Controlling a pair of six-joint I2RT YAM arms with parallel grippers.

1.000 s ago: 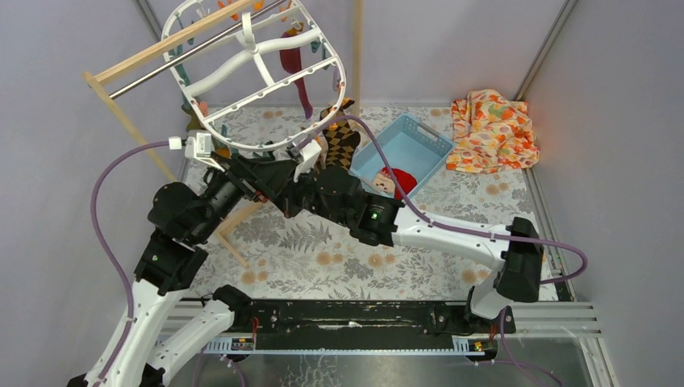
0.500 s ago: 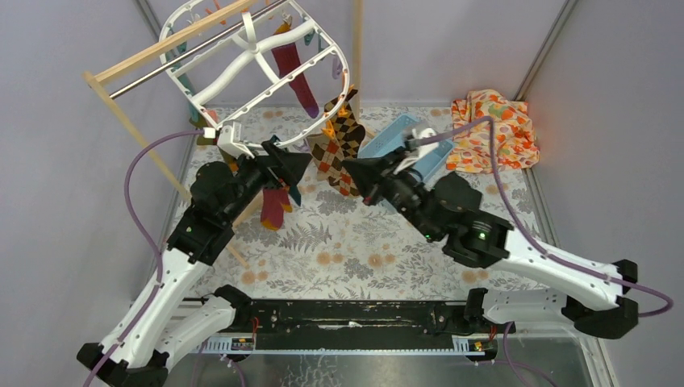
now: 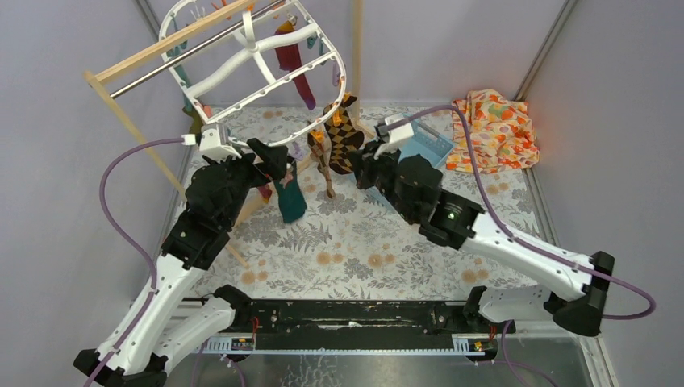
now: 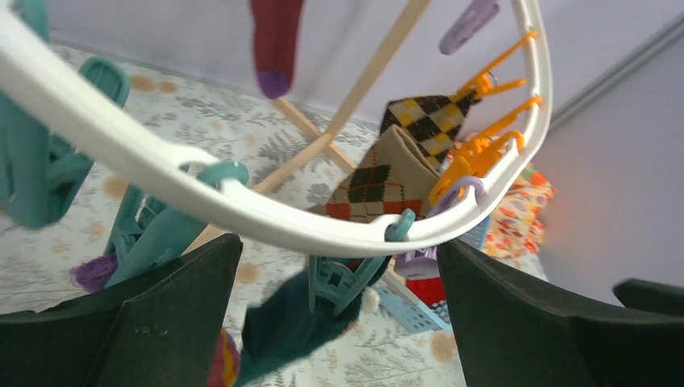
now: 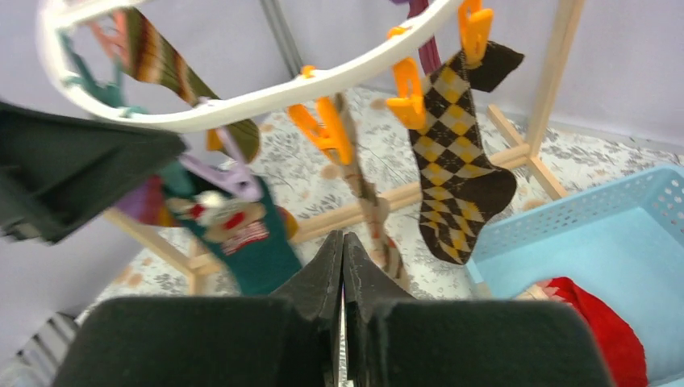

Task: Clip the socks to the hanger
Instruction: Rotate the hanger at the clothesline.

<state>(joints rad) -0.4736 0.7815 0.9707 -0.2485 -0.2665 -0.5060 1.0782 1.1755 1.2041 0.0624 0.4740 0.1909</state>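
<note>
The left tool (image 4: 337, 250) is held spread under the white plastic oval hanger (image 4: 105, 129), seemingly to steady it; the right tool (image 5: 343, 242), pressed together and empty, is aimed at brown-cream argyle socks (image 5: 456, 173) pegged ahead

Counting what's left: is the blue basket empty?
No, a red sock lies inside the blue basket.

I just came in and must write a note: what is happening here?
Two robot arms are clipping socks to the white hanger. An argyle sock, a teal sock and a maroon sock hang from it. The left fingers stand open under the rim by the teal sock. The right fingers are shut and empty, near the argyle sock. A red sock lies in the blue basket.
</note>
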